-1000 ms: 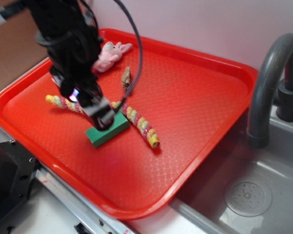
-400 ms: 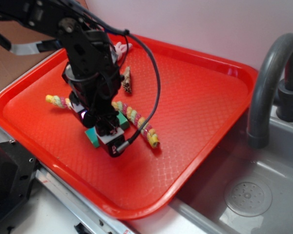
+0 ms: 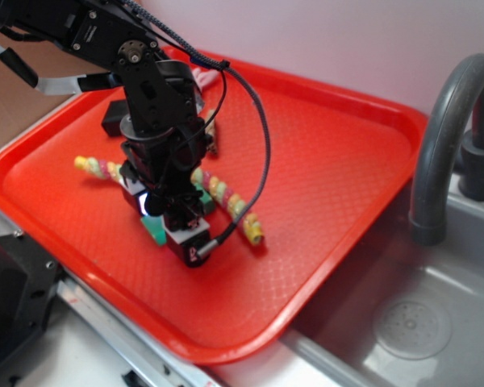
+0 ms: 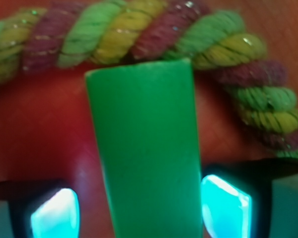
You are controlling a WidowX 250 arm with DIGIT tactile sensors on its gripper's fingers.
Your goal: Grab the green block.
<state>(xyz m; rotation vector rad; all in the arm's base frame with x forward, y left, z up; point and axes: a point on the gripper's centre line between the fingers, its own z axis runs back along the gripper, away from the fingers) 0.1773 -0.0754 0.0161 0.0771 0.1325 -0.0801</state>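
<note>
Down it has come: a second ago the arm stood above the block (image 4: 146,148) with most of the green face showing, and now the claw (image 3: 176,224) sits low over it, hiding all but a sliver of green at its left and right.

From the wrist view the block runs lengthwise straight away from the camera, lying flat on the red tray (image 3: 323,161), its far end just short of the rope (image 4: 139,34) that curves across behind it and down its right side. One lit finger (image 4: 54,210) stands apart from the block on the left with tray showing between; the other (image 4: 224,206) is close against its right edge. So the claw is spread a little wider than the block, straddling its narrow width, holding nothing yet.

To my eye the alignment is good. Closing should be done squarely across the long sides, slowly, since the left finger has further to travel and may nudge the block sideways toward the rope. Going no further forward seems wise, lest the fingers catch the rope on the right.
</note>
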